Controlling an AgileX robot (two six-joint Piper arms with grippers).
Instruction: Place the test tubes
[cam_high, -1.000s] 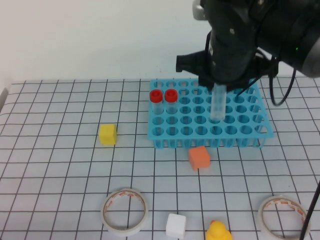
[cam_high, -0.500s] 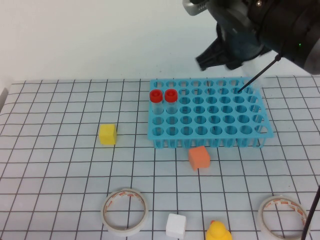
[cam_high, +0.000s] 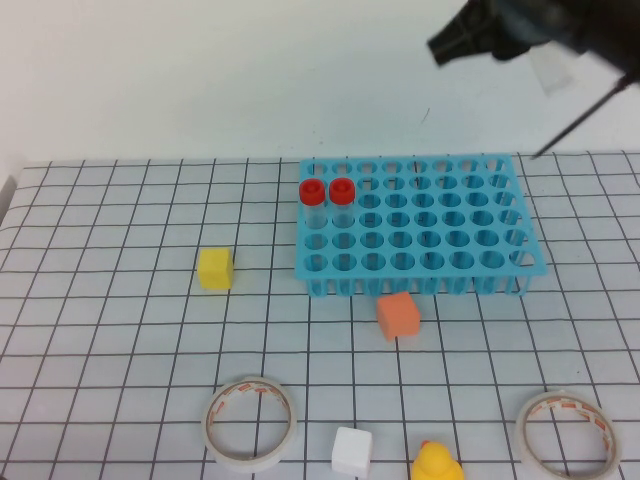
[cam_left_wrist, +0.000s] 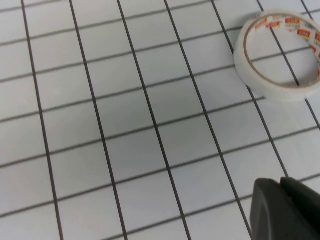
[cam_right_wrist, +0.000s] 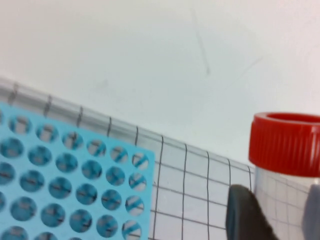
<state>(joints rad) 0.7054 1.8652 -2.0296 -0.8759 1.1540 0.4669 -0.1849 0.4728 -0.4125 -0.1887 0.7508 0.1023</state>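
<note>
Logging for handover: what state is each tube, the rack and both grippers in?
rack: flat on table, two holes filled.
racked tubes: capped, upright.
third tube: capped, held by right gripper.
right gripper: jaws on third tube, high above table.
left gripper: shut, empty, over table beside tape roll.

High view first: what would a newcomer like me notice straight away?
The bright blue rack sits right of centre, with two red-capped tubes standing in holes near its far left corner. Raised above the rack's far right side, the right gripper is shut on a third tube, also red-capped. The left gripper, shut, hovers over the grid mat near a tape roll.
</note>
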